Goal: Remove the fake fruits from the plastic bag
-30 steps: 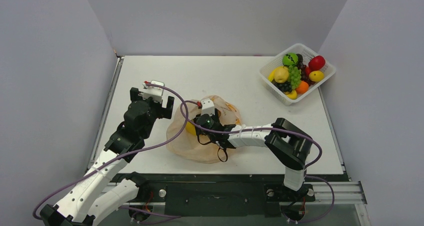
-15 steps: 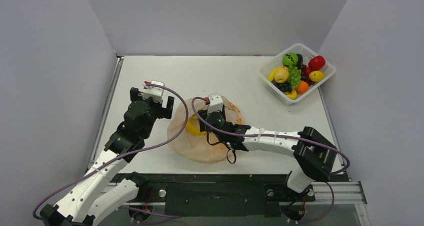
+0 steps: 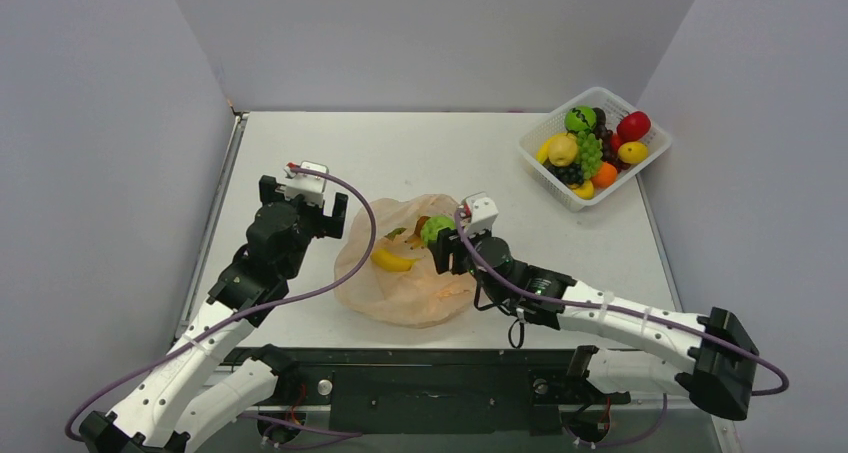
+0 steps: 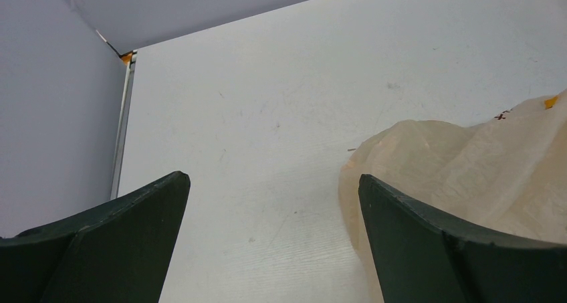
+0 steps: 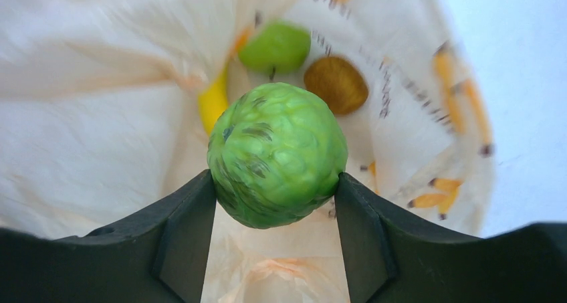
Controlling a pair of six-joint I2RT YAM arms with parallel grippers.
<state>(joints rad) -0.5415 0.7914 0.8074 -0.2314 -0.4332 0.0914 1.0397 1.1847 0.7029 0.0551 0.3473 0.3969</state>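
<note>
The right gripper (image 5: 275, 182) is clamped on a bumpy green fruit (image 5: 275, 152) held over the open plastic bag (image 3: 400, 303), so that one looks nearly out, while a banana (image 3: 392, 261), a smaller green fruit (image 5: 275, 47) and a brown fruit (image 5: 335, 83) lie inside, yet to be taken, and the left gripper (image 4: 274, 196) hangs spread wide beside the bag.

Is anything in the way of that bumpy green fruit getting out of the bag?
Nothing visible does. The right end effector holds the green fruit at the plastic bag's open mouth, and no bag film lies over it.
</note>
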